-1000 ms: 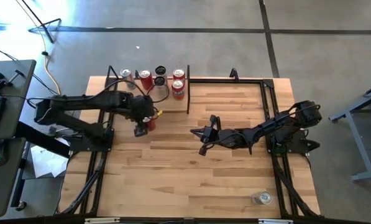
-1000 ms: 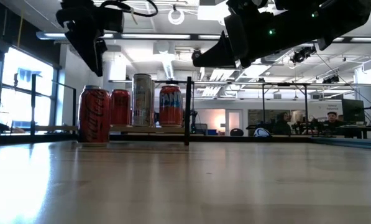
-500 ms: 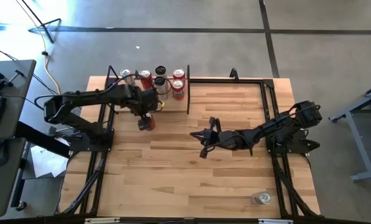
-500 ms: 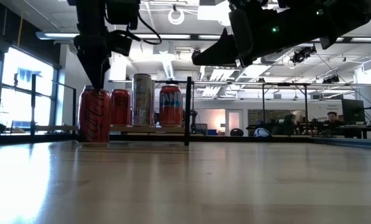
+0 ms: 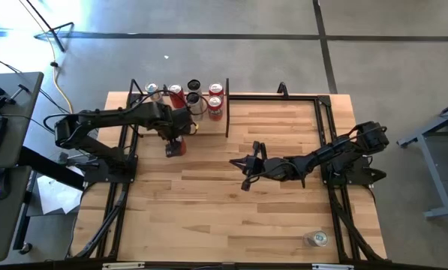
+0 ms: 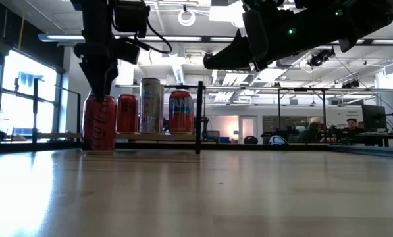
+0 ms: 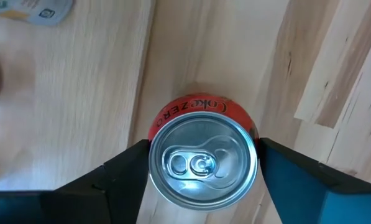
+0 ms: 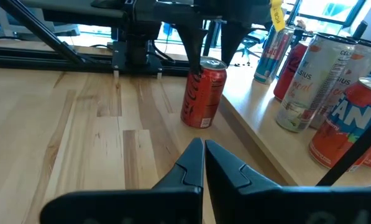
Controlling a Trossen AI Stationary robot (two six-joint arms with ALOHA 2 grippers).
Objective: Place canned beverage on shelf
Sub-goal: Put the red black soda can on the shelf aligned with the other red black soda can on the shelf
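A red Coke Zero can stands upright on the planked tabletop, just in front of the shelf, a pale board with black uprights. Several cans stand on the shelf. My left gripper points straight down over the red can and is closing on its top. My right gripper hovers shut and empty above the table's middle, and shows in its own wrist view. My left gripper has the red can at its top rim between its two fingers, one on each of two opposite sides. The fingers come from above, pointing down, and reach only the can's top. The can stands upright with its base on the table.
A black upright marks the shelf's right end. A silver can stands near the table's near right corner. Black frame rails run along the table's sides. Bare planks lie between the two arms.
My left gripper was already above the red can. It has come down until its fingers flank the can's top. The can has stayed where it stood.
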